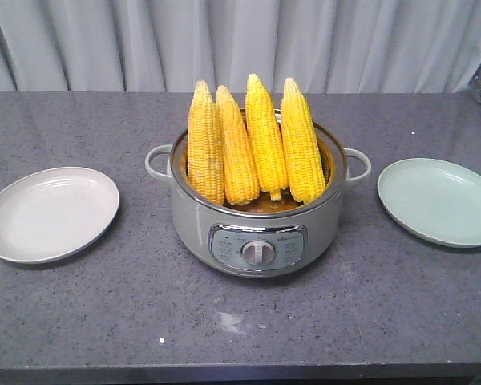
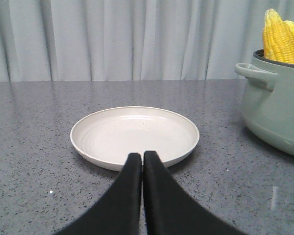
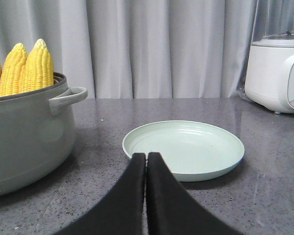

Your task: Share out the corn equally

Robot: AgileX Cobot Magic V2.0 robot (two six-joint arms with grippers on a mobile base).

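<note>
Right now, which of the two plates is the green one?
The green plate sits right of the pot; the off-white plate sits left of it.

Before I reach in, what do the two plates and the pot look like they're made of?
White plate: matte, faint concentric ridges, probably plastic or fibre composite, possibly ceramic. Pale green plate: same matte ridged look. Pot: satin grey-green shell, likely painted metal, with a mirror-bright chrome-like rim band.
</note>
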